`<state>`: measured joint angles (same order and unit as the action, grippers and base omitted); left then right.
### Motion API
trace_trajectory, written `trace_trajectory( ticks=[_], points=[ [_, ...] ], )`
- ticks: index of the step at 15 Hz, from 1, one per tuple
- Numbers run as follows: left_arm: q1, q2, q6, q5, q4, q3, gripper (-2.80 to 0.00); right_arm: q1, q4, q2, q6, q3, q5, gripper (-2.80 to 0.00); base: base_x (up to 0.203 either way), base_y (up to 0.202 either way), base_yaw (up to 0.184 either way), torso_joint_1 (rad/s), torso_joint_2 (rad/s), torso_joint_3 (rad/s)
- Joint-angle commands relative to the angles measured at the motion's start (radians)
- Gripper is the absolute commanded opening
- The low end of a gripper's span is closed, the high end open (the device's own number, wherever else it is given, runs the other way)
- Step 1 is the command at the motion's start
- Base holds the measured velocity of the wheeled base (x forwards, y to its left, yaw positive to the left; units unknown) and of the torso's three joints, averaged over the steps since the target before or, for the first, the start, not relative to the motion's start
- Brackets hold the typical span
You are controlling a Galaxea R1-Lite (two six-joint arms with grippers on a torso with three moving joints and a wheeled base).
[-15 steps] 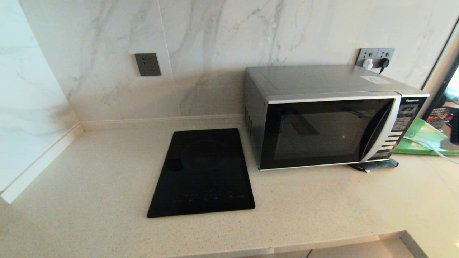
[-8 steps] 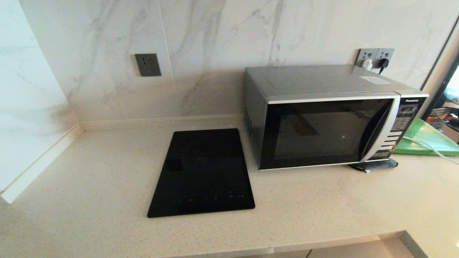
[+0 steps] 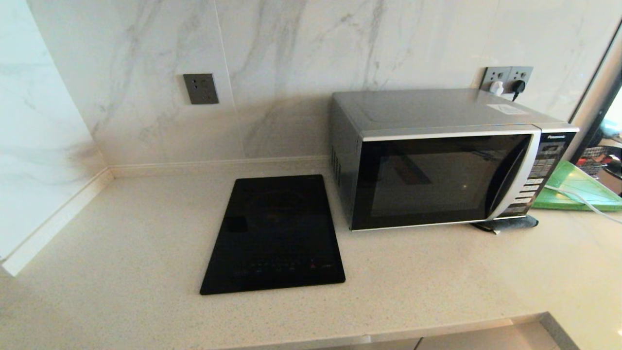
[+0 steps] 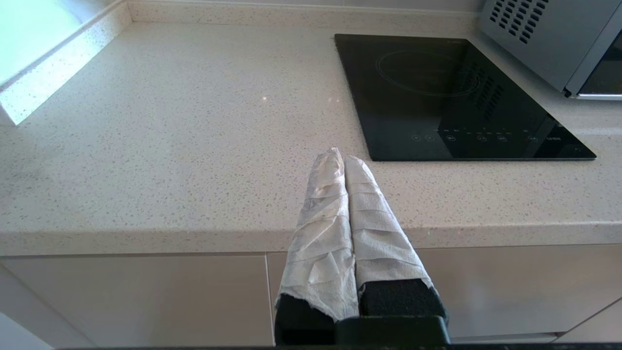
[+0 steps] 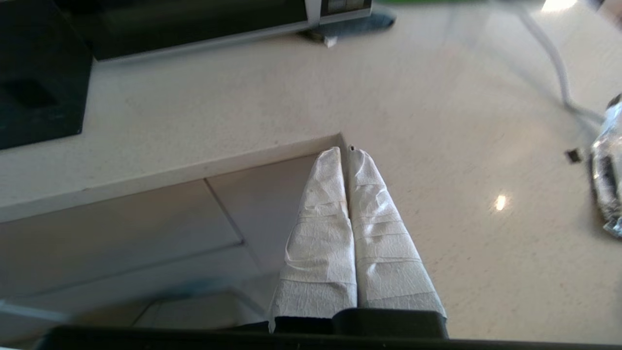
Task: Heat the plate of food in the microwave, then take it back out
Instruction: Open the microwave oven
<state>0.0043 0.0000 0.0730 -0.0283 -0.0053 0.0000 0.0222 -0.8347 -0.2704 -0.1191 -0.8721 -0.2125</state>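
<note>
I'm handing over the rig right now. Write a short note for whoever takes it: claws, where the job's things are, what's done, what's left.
Left claw: shut, empty, held off the counter's front edge near the black cooktop.
Right claw: shut, empty, near the counter's corner, in front of the microwave.
Microwave: door closed, standing on the counter right of the cooktop.
Plate of food: not in any view; nothing can be made out through the dark door glass.
Done: cannot be judged from these views.
Left: find the plate first, possibly behind the door, then go on from there.

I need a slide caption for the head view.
Closed microwave beside black cooktop on speckled counter.
</note>
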Motion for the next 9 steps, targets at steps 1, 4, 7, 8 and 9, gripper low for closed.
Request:
trace_trajectory(
  ticks=[1,4,7,8,9],
  points=[
    [0.000,0.002,0.001,-0.001,-0.001,0.000,-2.80,-0.007,-0.005,0.196,0.035,0.060,-0.001,-2.80,0.000,0.000,0.000,0.000,0.00,0.000],
    [0.000,0.002,0.001,-0.001,-0.001,0.000,-2.80,-0.014,-0.019,0.271,0.021,0.120,-0.001,-2.80,0.000,0.000,0.000,0.000,0.00,0.000],
    [0.000,0.002,0.001,-0.001,-0.001,0.000,-2.80,-0.014,0.076,0.270,0.007,0.263,-0.001,-2.80,0.000,0.000,0.000,0.000,0.00,0.000],
    [0.000,0.002,0.001,-0.001,-0.001,0.000,-2.80,-0.014,0.160,0.270,0.006,0.341,0.000,-2.80,0.000,0.000,0.000,0.000,0.00,0.000],
    [0.000,0.002,0.001,-0.001,-0.001,0.000,-2.80,-0.015,0.254,0.270,0.006,0.423,0.001,-2.80,0.000,0.000,0.000,0.000,0.00,0.000]
  ],
)
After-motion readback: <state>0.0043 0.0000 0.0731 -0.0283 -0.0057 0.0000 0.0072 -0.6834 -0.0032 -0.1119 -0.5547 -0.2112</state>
